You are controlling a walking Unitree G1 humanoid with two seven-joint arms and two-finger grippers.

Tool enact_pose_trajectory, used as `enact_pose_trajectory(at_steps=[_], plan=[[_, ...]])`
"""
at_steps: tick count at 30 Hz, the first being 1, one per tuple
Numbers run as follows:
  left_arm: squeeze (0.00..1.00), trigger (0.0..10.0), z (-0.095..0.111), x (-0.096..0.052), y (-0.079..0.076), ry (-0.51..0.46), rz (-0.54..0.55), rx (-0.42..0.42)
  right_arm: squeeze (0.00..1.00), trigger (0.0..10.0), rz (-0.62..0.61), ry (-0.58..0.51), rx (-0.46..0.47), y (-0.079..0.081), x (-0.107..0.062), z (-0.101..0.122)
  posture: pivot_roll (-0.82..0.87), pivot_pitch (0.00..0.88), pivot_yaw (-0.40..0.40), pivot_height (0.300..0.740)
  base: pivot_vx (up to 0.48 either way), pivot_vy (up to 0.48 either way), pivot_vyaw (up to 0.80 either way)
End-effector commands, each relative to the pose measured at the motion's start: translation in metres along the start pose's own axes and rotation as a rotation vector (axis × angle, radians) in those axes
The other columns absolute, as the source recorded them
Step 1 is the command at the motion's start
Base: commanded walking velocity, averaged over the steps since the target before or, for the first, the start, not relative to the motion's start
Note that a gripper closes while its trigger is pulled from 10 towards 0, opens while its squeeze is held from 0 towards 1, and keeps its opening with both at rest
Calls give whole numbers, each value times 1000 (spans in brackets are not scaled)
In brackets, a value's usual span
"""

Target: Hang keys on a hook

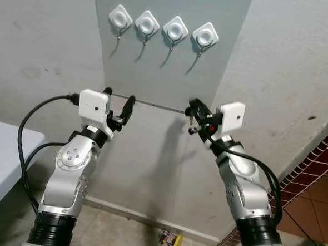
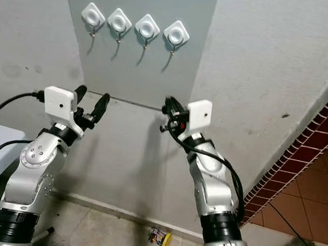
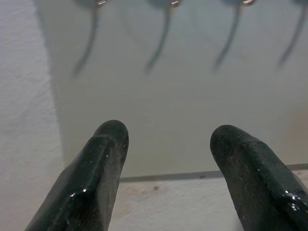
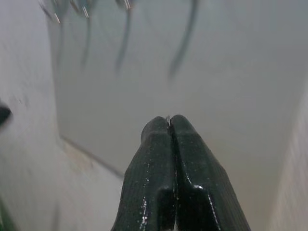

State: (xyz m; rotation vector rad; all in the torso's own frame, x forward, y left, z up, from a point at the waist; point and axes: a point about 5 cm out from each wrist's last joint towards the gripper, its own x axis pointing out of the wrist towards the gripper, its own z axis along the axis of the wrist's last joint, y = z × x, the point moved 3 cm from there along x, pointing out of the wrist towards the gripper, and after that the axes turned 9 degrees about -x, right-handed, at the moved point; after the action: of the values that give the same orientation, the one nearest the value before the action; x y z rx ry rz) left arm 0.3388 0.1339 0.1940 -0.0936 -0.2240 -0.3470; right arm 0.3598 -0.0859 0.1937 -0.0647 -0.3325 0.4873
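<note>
While the right gripper (image 1: 191,117), jaws pinched on a thin metal sliver, sits mid-frame, lift squarely to the rightmost white hook (image 1: 205,35); left gripper (image 1: 118,106) gapes empty.

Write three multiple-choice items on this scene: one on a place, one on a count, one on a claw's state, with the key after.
1. Where do the keys lie?
A. on a hook
B. on the floor by the wall
C. in the right claw

2. How many hooks are on the grey panel?
A. two
B. four
C. six

3. How do the right claw's fingers stand?
A. pressed together
B. wide apart
C. round a hook

Key: 1 C, the keys are held in the right claw's fingertips. 2 B, four white hooks sit in a row near the panel's top. 3 A, the right wrist view shows both fingers touching, a thin metal sliver at their tips, while the left claw gapes.
</note>
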Motion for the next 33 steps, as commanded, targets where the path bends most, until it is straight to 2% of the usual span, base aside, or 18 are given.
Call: enact_pose_trajectory(at_steps=[1,12,19,23,27,33], plan=[[0,10000,11,3,-5,-34,-42,14,0,10000,36,-49,-12,3,9,14,-111,0,-42,724,0,0,0],[0,10000,17,4,-7,-52,-62,12,0,10000,85,-88,0,8,18,25,-104,0,-49,724,0,0,0],[0,10000,28,8,-11,-83,-73,11,0,10000,108,-151,23,10,37,43,-90,0,-60,724,0,0,0],[0,10000,29,9,-12,-86,-77,12,0,10000,108,-165,32,10,42,47,-91,0,-60,724,0,0,0],[0,10000,33,10,-16,-103,-92,4,0,10000,127,-225,80,13,53,63,-86,0,-64,724,0,0,0],[0,10000,33,10,-17,-102,-92,4,0,10000,143,-249,89,16,57,68,-81,0,-69,724,0,0,0]])
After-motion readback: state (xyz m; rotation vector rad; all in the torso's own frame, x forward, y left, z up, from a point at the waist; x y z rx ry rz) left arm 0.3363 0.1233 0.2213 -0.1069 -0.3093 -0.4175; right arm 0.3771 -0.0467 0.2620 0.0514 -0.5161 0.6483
